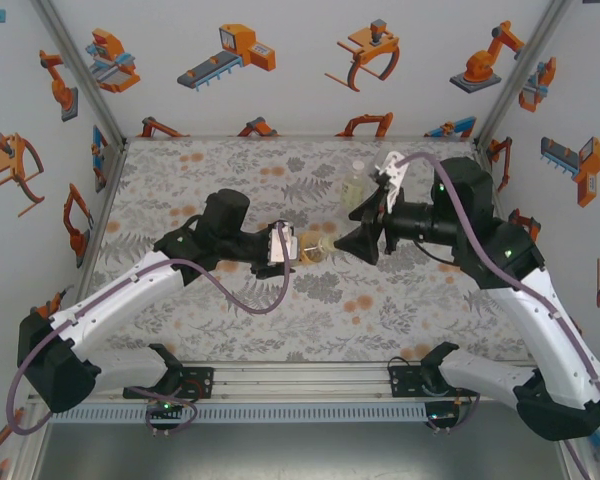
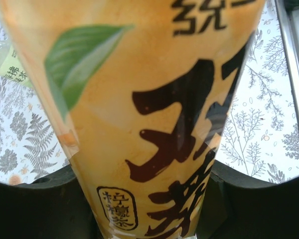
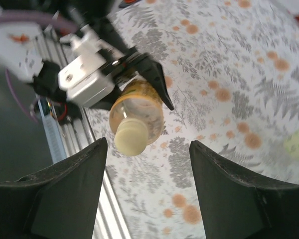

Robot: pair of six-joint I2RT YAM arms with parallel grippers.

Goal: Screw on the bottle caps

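Black jaws of the left gripper (image 2: 149,204) are clamped on the amber bottle (image 2: 154,124) across its yellow label. They hold it above the table and tipped over, so that its neck points toward the other arm. In the right wrist view the pale yellow cap (image 3: 131,139) sits on that neck at centre left of the frame, facing the camera. The right gripper (image 3: 147,149) is spread wide, its fingers still short of the cap and above it, not yet lined up with the bottle's axis. I judge that this lets one arm steady the bottle while the other closes on the cap and twists. How far the cap is threaded cannot be told. Farther out, a pale yellowish bottle (image 1: 355,185) stands upright at upper centre of the overhead view on the floral tablecloth (image 1: 210,300). A green bottle (image 2: 5,62) is at upper left of the left wrist view.
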